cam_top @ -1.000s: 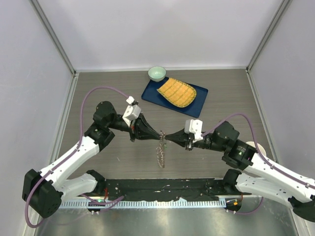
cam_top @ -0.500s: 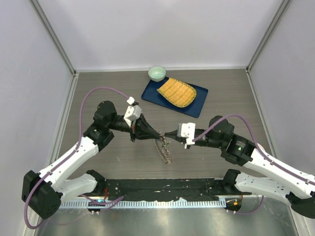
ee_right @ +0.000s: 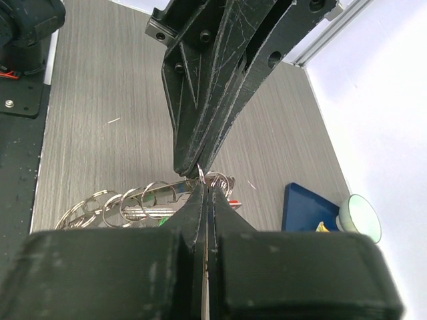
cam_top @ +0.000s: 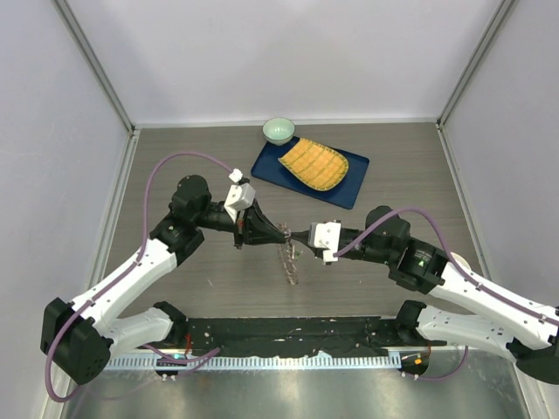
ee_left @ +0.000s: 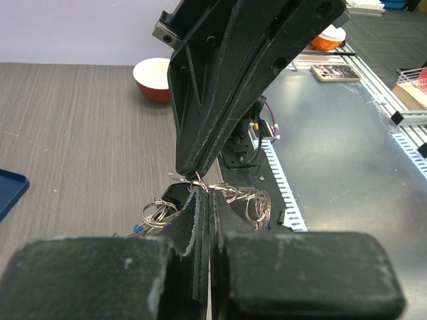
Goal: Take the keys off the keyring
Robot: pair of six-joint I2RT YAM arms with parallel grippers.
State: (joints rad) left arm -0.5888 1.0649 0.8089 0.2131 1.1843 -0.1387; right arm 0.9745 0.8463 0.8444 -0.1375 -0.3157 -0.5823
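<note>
Over the grey wood-grain table [cam_top: 201,279] my left gripper [ee_left: 202,193] and right gripper [ee_right: 203,190] meet nose to nose. Both pairs of jaws are pressed flat together, each nipping the same thin wire at the top of the large thin metal keyring [cam_top: 288,260]. The keyring hangs between my tips near the middle of the table, its lower end dangling toward the wood; I cannot tell whether it touches. The small silvery metal keys [ee_right: 143,212] and their loops bunch below and to one side, so I judge none has come off: this is the step of opening the wire to free a first key. The next move calls for one hand to hold firm while the other works a single key along the wire. The risk is that the fine wire slips out of so slim a pinch. As for containers, the dark blue rectangular tray [cam_top: 266,166] toward the back carries a ridged yellow-orange pad [cam_top: 313,164]. The red bowl with a cream inside [ee_left: 155,79] sits well off to my right, showing nothing in it. The small pale green bowl [cam_top: 279,130] just behind the tray looks empty.
</note>
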